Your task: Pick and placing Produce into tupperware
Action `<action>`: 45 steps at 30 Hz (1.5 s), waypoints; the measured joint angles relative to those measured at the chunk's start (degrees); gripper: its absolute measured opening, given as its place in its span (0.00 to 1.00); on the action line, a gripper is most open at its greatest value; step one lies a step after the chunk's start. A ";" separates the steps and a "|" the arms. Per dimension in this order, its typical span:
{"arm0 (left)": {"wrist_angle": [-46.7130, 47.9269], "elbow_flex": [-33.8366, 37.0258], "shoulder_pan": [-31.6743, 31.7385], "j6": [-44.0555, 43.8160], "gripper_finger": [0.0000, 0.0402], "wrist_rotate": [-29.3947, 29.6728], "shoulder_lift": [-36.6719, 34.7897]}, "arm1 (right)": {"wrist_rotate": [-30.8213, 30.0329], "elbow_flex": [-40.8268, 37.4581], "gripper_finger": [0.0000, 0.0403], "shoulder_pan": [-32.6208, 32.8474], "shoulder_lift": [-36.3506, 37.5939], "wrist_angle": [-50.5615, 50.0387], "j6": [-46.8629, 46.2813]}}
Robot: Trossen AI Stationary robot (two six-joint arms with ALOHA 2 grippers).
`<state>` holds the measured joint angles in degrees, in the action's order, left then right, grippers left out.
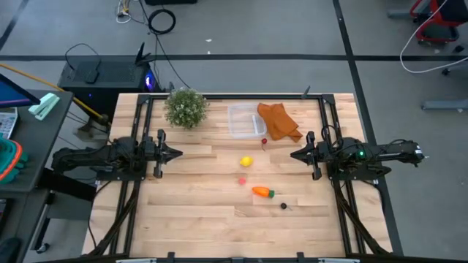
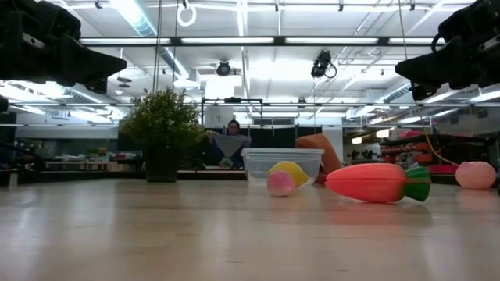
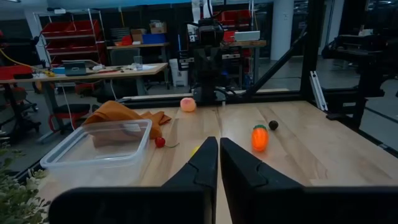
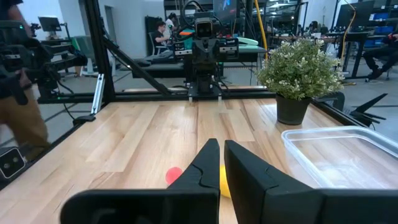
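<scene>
**Produce spread on the wooden table, both grippers narrow and empty**

A pale wooden table (image 1: 190,212) stands on a grey workshop floor, with lit benches and racks in the room behind. The left gripper (image 1: 178,153) hangs above the table's left side, fingers nearly together and holding nothing. The right gripper (image 1: 294,154) mirrors it on the right, fingers likewise close and empty. Between them lies the yellow lemon (image 1: 246,161), with a small pink fruit (image 1: 242,180) just in front of it. The orange carrot (image 1: 262,192) and a tiny dark berry (image 1: 283,206) lie nearer the front edge. A small red fruit (image 1: 264,142) sits close beside the clear tupperware (image 1: 244,120), which has no produce inside. An orange cloth (image 1: 278,121) touches the box's right side; a potted green plant (image 1: 185,107) stands to its left.
</scene>
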<state>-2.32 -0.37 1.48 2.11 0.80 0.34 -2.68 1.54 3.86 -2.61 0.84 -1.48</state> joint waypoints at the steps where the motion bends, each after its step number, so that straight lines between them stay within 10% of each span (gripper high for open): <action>1: 0.01 0.01 0.01 0.01 0.07 0.00 0.01 | 0.00 -0.01 0.00 0.02 0.01 0.00 0.00; 45: -0.01 0.00 0.01 -0.14 0.06 0.00 0.01 | 0.00 0.00 0.00 0.00 0.00 0.00 0.00</action>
<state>-2.33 -0.37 1.49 1.97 0.80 0.35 -2.68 1.54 3.86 -2.61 0.84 -1.48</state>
